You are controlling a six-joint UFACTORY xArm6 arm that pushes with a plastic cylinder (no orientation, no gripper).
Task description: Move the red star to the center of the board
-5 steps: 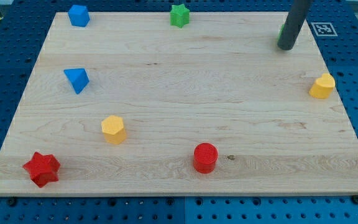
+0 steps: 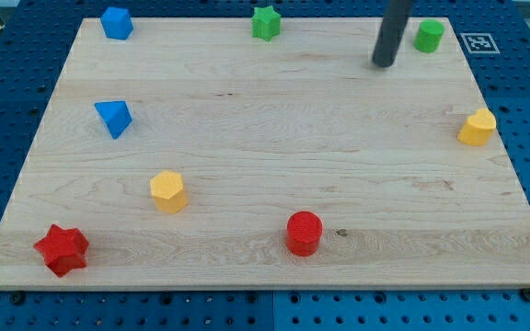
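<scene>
The red star [image 2: 62,249] lies at the bottom-left corner of the board [image 2: 274,138], well apart from the board's centre. No part of the transfer is complete: the star is untouched and the centre of the board is bare wood.

My tip [image 2: 384,64] rests near the top edge of the board, toward the view's right, just beside the green cylinder [image 2: 429,36] and not touching it. The arm carries no gripper; the rod is bare and contacts no block. The tip and the red star sit at nearly opposite corners, so the whole approach is outstanding.

Other blocks in position:
- green star [image 2: 265,22], top edge, centre;
- blue cube [image 2: 116,22], top-left;
- blue wedge [image 2: 113,118], left side;
- yellow hexagon block [image 2: 167,190], lower left, nearest the star;
- red cylinder [image 2: 304,233], bottom centre;
- yellow block [image 2: 477,127], right edge.

Remaining work, as judged: bring the tip to the star's lower-left side, then push up and to the right toward the centre, passing below the yellow hexagon block.
</scene>
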